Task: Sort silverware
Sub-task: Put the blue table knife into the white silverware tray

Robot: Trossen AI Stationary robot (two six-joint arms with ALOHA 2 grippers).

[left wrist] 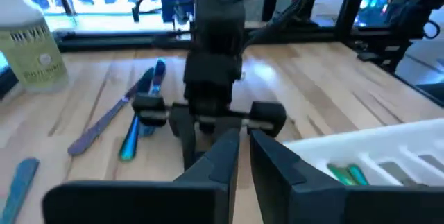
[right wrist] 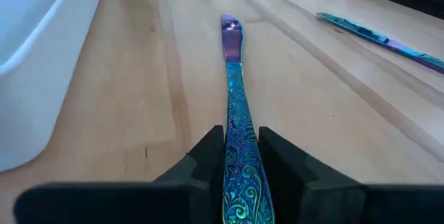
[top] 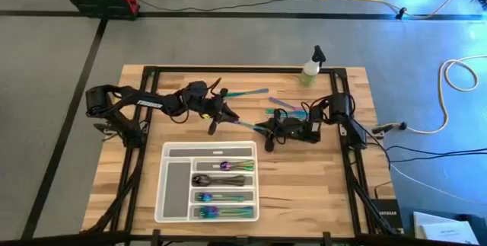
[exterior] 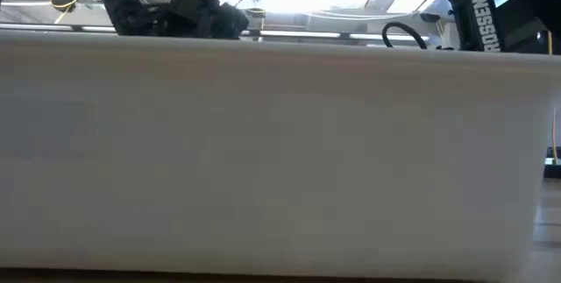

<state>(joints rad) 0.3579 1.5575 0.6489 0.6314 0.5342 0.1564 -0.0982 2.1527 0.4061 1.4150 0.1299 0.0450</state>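
One translucent white plastic compartment tray [top: 171, 200] sits on the pale wooden surface [top: 335, 193] toward six o'clock, and one small clear spray bottle of yellow-green liquid [top: 311, 68] stands toward one o'clock. Two dark robot arms reach in, from nine and three o'clock. Four tray compartments hold slim iridescent or dark silverware; more iridescent pieces lie loose near the centre, their exact number hard to tell.

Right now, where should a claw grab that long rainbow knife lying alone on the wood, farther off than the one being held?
Probably at its middle, from straight above. The knife lies flat and slim on the table with bare wood along both long edges, so fingers could straddle it crosswise. The right claw is already shut on another knife; the left claw looks shut and empty.
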